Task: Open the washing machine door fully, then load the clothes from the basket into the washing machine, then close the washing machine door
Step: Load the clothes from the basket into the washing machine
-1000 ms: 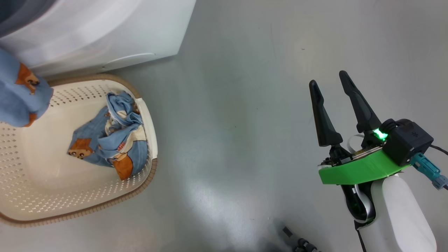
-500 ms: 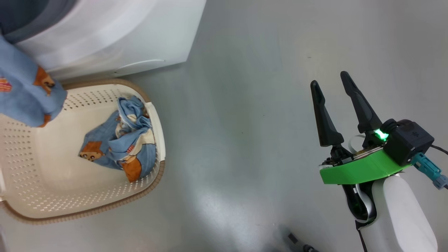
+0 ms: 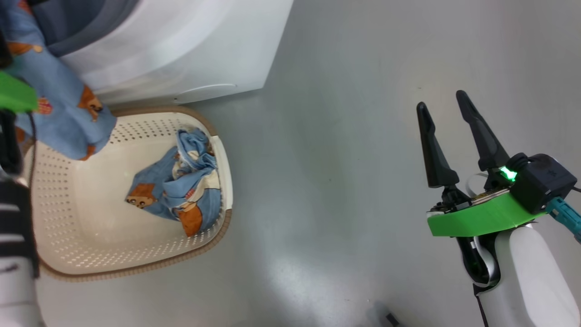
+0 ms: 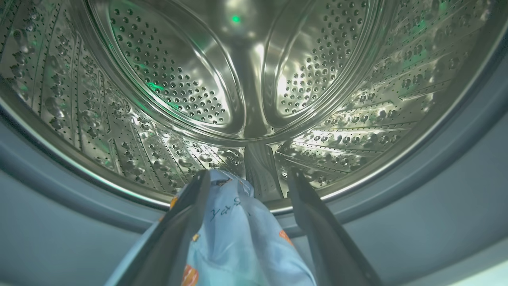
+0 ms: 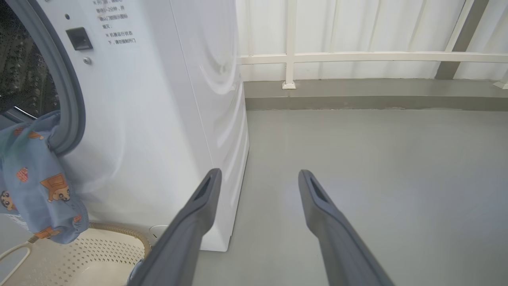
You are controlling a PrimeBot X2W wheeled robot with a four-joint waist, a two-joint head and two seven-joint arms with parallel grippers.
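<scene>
The white washing machine (image 3: pixel 181 45) stands with its mouth uncovered; the washing machine door is out of view. My left gripper (image 4: pixel 249 174) is open at the mouth of the steel drum (image 4: pixel 246 79). One piece of the clothes (image 4: pixel 238 238), light blue with bears, lies between its fingers. That piece drapes over the grey seal (image 5: pixel 67 99) and hangs down the machine's front (image 3: pixel 63 113) above the basket (image 3: pixel 136 268). Another bear-print piece (image 3: pixel 177 190) lies crumpled in the basket's right end. My right gripper (image 3: pixel 441 101) hangs open over bare floor, far right of the basket, holding nothing (image 5: pixel 260 172).
The basket sits on the grey floor tight against the machine's front. A white railing (image 5: pixel 357 57) and a low kerb run along the far wall to the right of the machine. My left forearm (image 3: pixel 13 254) stands at the basket's left edge.
The head camera has swung, sliding the whole picture right and bringing my left arm into view at the left edge. The draped cloth sits slightly higher against the machine. The right gripper has stayed put.
</scene>
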